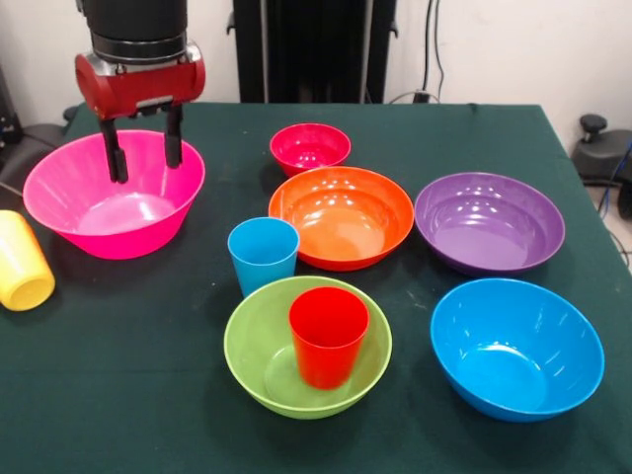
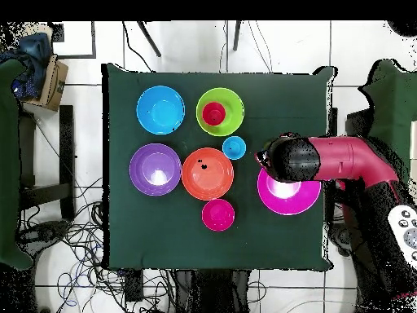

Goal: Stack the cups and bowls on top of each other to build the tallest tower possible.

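My gripper (image 1: 145, 156) is open and empty, with its fingers (image 1: 117, 158) hanging over the near edge of the large hot pink bowl (image 1: 69, 188) at the left. A red cup (image 1: 327, 336) stands upright inside the lime green bowl (image 1: 247, 341). A light blue cup (image 1: 263, 255) stands beside the orange bowl (image 1: 341, 217). A yellow cup (image 1: 22, 262) lies on its side at the left edge. In the overhead view the arm's head (image 2: 289, 159) covers the gripper, above the pink bowl (image 2: 293, 200).
A small pink-red bowl (image 1: 310, 148) sits behind the orange one. A purple bowl (image 1: 489, 222) and a blue bowl (image 1: 515, 346) sit at the right. All rest on a dark green cloth (image 1: 118, 375). Nothing is stacked apart from the cup in the green bowl.
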Controlling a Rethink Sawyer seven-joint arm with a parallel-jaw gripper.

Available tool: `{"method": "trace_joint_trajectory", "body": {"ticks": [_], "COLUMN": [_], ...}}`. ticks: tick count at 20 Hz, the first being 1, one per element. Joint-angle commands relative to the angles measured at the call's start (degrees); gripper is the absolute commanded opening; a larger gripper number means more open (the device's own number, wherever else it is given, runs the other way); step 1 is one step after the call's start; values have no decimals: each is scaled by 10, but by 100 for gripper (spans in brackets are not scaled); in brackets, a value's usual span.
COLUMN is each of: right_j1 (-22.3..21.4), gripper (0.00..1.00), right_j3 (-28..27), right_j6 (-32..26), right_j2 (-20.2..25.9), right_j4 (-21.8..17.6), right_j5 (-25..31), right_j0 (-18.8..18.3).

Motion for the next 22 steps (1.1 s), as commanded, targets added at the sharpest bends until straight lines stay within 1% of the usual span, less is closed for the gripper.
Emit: {"method": "trace_joint_trajectory", "body": {"ticks": [1, 5, 12, 15, 19, 22], "right_j1": [46, 52, 70, 78, 83, 86], "gripper": [100, 100, 100, 100, 100, 100], "right_j3": [-30, -34, -35, -36, -45, -47], "right_j6": [102, 106, 111, 117, 120, 115], "right_j2": [-57, -51, -57, -58, -61, -62], "right_j4": [-11, -4, -5, -5, -1, 0], "right_j5": [-21, -21, -27, -33, -25, -26], "right_j0": [40, 44, 54, 65, 76, 76]}}
